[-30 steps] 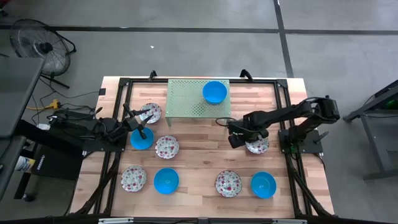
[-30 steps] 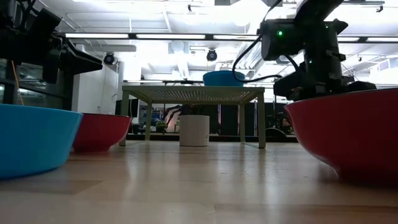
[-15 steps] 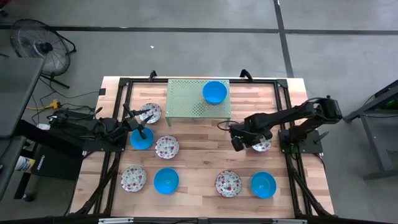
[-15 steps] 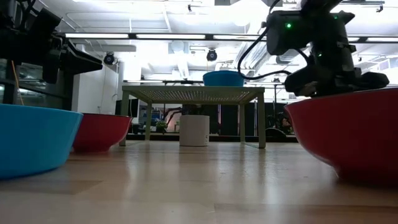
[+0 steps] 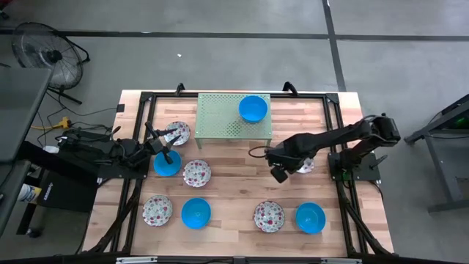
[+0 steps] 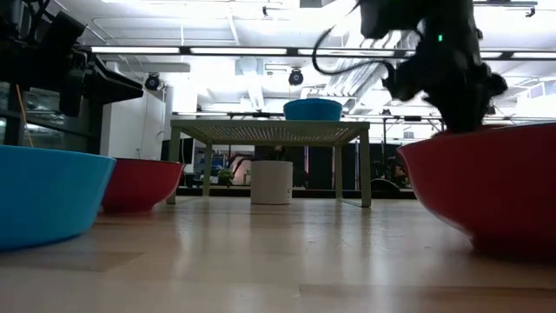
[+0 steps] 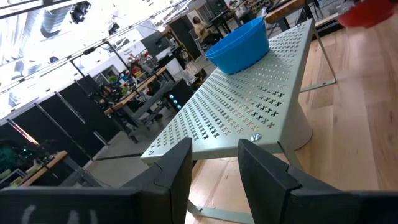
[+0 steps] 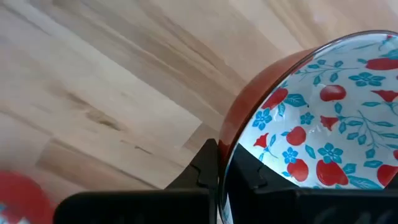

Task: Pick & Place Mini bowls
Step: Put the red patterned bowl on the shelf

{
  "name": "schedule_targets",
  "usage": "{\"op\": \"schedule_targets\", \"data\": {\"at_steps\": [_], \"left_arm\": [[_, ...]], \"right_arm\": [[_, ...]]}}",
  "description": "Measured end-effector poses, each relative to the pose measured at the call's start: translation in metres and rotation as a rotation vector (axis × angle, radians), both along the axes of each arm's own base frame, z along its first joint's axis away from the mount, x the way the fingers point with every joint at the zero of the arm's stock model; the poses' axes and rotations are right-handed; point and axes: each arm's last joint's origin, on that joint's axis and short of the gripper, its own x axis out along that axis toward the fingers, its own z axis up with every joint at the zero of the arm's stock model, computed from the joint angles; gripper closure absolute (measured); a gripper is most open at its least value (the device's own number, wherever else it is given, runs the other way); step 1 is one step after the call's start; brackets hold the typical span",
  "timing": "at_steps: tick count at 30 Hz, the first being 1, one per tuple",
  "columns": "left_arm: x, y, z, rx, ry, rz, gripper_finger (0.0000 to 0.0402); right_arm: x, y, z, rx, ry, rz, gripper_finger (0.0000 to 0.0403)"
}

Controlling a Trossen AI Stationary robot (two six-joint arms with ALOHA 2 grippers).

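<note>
1. The right gripper (image 5: 279, 173) is near the middle of the bench (image 5: 234, 192). Its jaws are clamped on the rim of a flowery bowl (image 8: 323, 118), one jaw inside and one outside.
2. From above, that bowl (image 5: 303, 166) is mostly hidden under the right arm. I cannot tell if it is off the bench yet.
3. The left gripper (image 5: 167, 156) waits over a blue bowl (image 5: 166, 164) on the left side. Its jaws are apart and hold nothing.
4. One more blue bowl (image 5: 253, 108) sits on top of the green rack (image 5: 220, 117) at the back.
5. The other bowls rest on the bench: three flowery and one blue on the left side, one flowery and one blue at the front right.
6. What could go wrong: the jaws pinch only a thin bit of rim. The bowl is smooth, so it could slip out and drop if the arm moves fast.
7. Held by one edge, the bowl may hang crooked. It could swing and land tipped over when it is put down.
8. If the bowl goes to the rack, it could bump the rack's edge or knock the blue bowl already there.
9. The arm could also brush the flowery bowl (image 5: 269, 216) at the front if it swings low.
</note>
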Motion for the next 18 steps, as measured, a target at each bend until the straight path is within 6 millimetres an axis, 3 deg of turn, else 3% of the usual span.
{"op": "schedule_targets", "data": {"at_steps": [6,18], "left_arm": [[0.0,0.0,0.0,0.0,0.0,0.0,0.0275],[0.0,0.0,0.0,0.0,0.0,0.0,0.0275]], "right_arm": [[0.002,0.005,0.034,-0.048,0.02,0.246,0.0402],[0.001,0.01,0.086,-0.376,0.146,1.024,0.0402]]}}
